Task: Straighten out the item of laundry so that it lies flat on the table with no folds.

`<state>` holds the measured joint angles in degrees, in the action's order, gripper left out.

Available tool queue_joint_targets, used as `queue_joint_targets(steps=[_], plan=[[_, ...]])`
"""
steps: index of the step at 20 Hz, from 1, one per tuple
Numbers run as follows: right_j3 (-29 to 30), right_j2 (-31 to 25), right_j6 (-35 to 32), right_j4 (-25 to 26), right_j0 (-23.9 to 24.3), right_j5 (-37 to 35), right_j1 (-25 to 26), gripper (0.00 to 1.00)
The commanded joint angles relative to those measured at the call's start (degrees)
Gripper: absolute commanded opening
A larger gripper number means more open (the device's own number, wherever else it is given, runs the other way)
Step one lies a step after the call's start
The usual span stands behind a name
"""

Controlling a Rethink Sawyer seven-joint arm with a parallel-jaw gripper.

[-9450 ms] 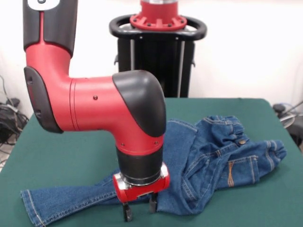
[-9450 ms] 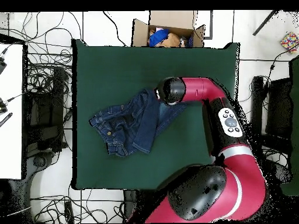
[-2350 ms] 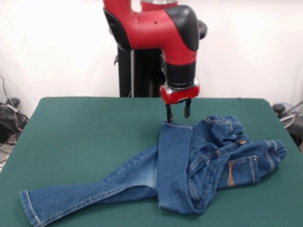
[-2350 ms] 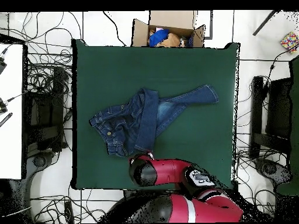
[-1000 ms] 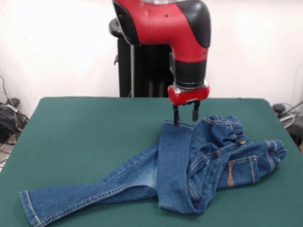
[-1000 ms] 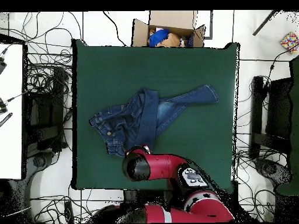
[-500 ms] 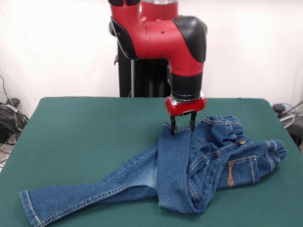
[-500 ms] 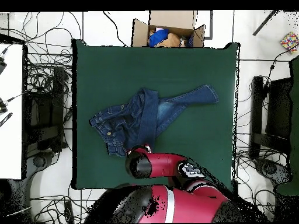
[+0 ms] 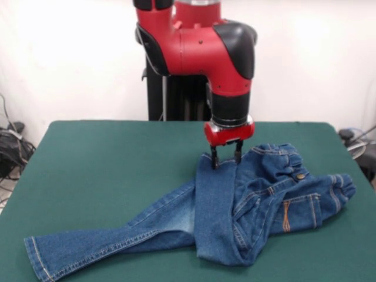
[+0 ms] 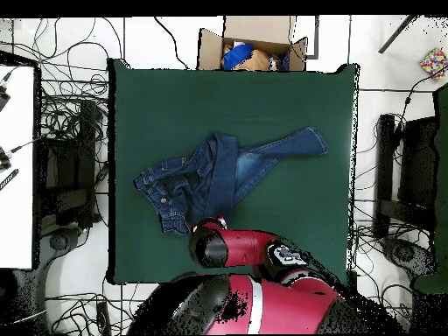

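The item of laundry (image 9: 235,200), a small pair of blue jeans, lies crumpled on the green table (image 9: 111,170). One leg (image 9: 106,238) stretches toward the near left corner. The other leg (image 9: 216,205) is folded across the first one's thigh, its cuff pointing at the far edge. The waistband (image 9: 282,154) bunches at the right. My gripper (image 9: 225,162) stands open right at that folded cuff, fingertips (image 9: 214,164) down on the denim. In the overhead view the jeans (image 10: 206,179) lie left of the table's (image 10: 289,114) middle, and the wrist (image 10: 210,245) hides the gripper.
An open cardboard box (image 10: 254,48) with bits of cloth sits off the table's edge opposite the arm. Cables cover the floor around the table, and a white desk (image 10: 16,166) stands to the left in the overhead view.
Over the last second the gripper has come down and shifted slightly left, from just above the folded cuff to touching it. The jeans have not moved.
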<state>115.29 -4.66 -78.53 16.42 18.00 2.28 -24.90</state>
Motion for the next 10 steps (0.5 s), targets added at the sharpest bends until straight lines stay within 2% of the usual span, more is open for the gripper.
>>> queue_joint_targets(steps=[1, 10], plan=[[-7.1, -0.1, -10.9, -1.2, 1.6, 4.8, 3.7, 1.0], [-5.5, 1.3, -11.6, -3.1, 0.0, 1.0, 1.0, 1.0]])
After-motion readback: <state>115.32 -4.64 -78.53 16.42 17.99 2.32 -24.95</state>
